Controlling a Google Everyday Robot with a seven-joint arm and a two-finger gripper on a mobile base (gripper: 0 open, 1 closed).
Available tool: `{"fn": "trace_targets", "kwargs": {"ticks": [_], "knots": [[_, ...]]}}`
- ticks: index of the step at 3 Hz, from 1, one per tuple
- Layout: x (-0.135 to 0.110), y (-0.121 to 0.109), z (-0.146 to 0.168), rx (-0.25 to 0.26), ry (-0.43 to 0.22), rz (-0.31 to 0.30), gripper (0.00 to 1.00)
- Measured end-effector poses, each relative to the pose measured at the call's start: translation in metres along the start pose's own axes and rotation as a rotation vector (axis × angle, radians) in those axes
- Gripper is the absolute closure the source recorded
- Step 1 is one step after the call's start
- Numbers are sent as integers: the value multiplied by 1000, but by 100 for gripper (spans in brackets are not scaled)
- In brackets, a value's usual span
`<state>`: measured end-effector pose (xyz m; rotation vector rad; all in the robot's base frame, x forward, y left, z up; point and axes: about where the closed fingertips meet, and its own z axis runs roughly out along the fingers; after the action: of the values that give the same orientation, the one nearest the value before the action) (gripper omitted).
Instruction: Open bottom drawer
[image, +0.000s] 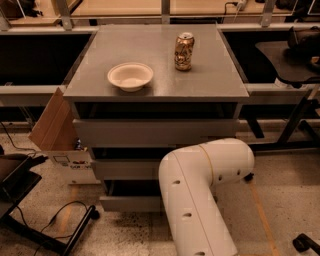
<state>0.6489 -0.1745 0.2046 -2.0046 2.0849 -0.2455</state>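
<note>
The grey cabinet (155, 55) stands in the middle of the camera view with three drawer fronts. The bottom drawer (129, 203) is the lowest and narrowest grey front, near the floor. A dark gap shows above it. My white arm (200, 185) bends in from the lower right and covers the right part of the lower two drawers. The gripper is hidden behind the arm's elbow and does not show.
A cream bowl (130, 76) and a drink can (183, 51) stand on the cabinet top. A cardboard box (57, 135) leans at the cabinet's left. Black cables and a stand foot (70, 235) lie on the floor at the lower left. Dark benches flank both sides.
</note>
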Motion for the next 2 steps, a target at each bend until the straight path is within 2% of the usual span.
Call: {"fn": "trace_targets", "kwargs": {"ticks": [1,2], "knots": [[-1,14,8,-37,0,23,18],[5,29,23,-102,4,80,41]]}}
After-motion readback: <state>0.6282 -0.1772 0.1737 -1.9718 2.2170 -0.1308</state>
